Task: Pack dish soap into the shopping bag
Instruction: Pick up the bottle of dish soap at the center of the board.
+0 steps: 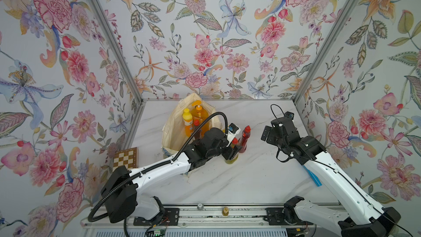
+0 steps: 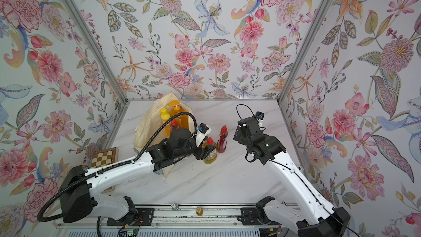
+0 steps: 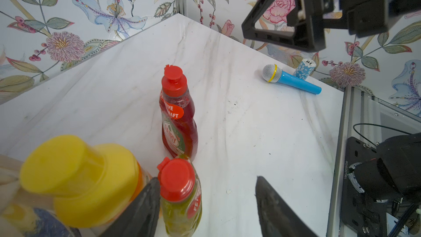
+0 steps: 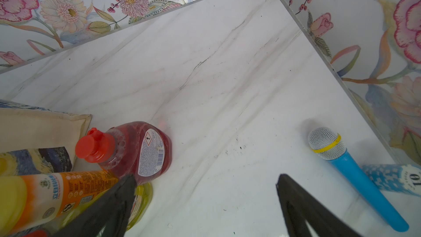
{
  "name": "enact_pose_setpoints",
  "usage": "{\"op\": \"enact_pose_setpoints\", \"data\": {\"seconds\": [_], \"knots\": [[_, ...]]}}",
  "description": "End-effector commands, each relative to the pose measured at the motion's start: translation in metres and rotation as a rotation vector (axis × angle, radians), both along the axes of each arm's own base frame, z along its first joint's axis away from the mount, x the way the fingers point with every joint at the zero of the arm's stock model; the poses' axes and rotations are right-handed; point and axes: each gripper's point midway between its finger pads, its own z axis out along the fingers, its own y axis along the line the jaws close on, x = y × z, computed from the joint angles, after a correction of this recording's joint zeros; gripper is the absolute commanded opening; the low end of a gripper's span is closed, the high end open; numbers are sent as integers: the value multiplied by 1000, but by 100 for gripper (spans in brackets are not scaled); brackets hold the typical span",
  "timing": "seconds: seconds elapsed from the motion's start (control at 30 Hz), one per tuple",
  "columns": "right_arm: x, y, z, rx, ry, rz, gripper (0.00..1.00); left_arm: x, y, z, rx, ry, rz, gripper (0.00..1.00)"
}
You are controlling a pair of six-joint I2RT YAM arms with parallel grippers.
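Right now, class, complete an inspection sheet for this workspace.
Surface: white marble table, some dark specks.
Job's things: shopping bag open, holding amber pump bottle, an orange bottle and a red-capped bottle; green bottle and dark-red bottle upright on the table, second orange bottle beside them.
Clutter: blue toy microphone, poker-chip stack, chessboard.
Grippers: left gripper part open near the green bottle; right gripper open, empty.
Cables: black conduit arches by the shopping bag; thin cable loops near the right gripper.
Surroundings: floral walls, metal posts.
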Motion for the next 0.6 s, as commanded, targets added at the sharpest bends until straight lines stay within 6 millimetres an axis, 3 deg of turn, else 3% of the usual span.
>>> {"op": "enact_pose_setpoints", "data": {"seconds": [0.0, 0.23, 0.57], "knots": [[-4, -5, -4, -2, 16, -18, 99, 0, 6, 26, -15, 5, 29, 71], [-3, -4, -5, -2, 20, -17, 99, 0, 5, 37, 8, 27, 36, 70], [-4, -3, -9, 1, 30, -15, 99, 16, -6, 1, 139, 11, 73, 67]]}}
